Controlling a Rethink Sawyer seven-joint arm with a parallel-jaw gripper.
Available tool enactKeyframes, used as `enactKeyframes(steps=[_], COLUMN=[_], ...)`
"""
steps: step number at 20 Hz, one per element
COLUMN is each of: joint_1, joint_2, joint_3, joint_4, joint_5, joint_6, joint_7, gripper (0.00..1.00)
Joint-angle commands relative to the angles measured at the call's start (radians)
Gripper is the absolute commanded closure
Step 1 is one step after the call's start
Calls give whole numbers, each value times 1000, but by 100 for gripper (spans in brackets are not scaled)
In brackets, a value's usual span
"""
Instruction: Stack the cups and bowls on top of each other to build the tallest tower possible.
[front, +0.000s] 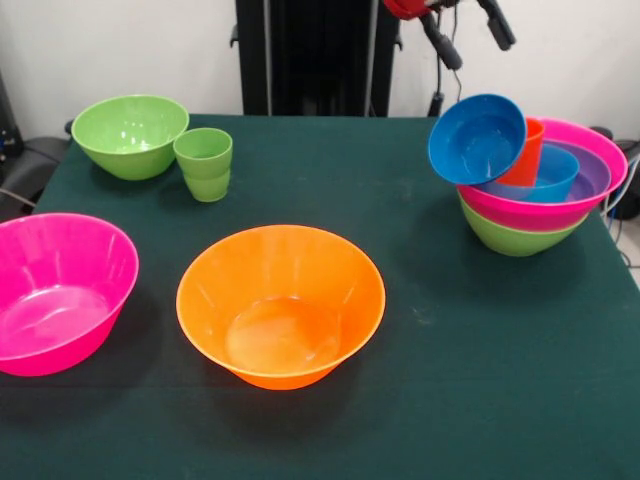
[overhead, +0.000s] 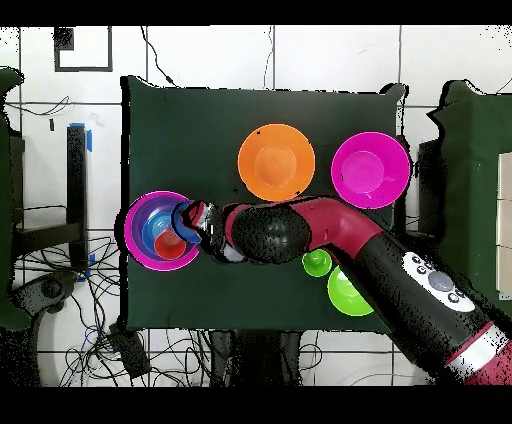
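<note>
The tower (front: 540, 210) stands at the right: a green bowl as base, a big pink bowl, a purple bowl and a small blue bowl (front: 550, 175) nested inside. The orange-red cup (front: 525, 150) stands in it. A second small blue bowl (front: 478, 138) leans tilted on its side against the cup and the pink rim, mouth facing the camera. My gripper (front: 470, 38) is open and empty just above that bowl. In the overhead view the arm reaches over the tower (overhead: 145, 225), with the gripper (overhead: 197, 218) at its rim.
The big orange bowl (front: 280, 305) sits mid-table and a big pink bowl (front: 55, 295) at the left edge. A green bowl (front: 130, 135) and the light green cup (front: 205, 163) stand at the far left. In the overhead view the arm hangs over the green cup (overhead: 317, 263).
</note>
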Motion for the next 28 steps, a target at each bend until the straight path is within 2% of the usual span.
enactKeyframes(steps=[1,11,19,23,28], joint_1=[60,113,143,143,131], joint_2=[80,51,94,104,114], joint_3=[-110,-233,-306,-312,-263], joint_4=[31,5,-13,-5,65], joint_5=[-81,-123,-145,-135,-85], joint_6=[-76,-106,-138,-139,-142], joint_7=[-20,20,23,19,36], gripper=[0,0,0,0,0])
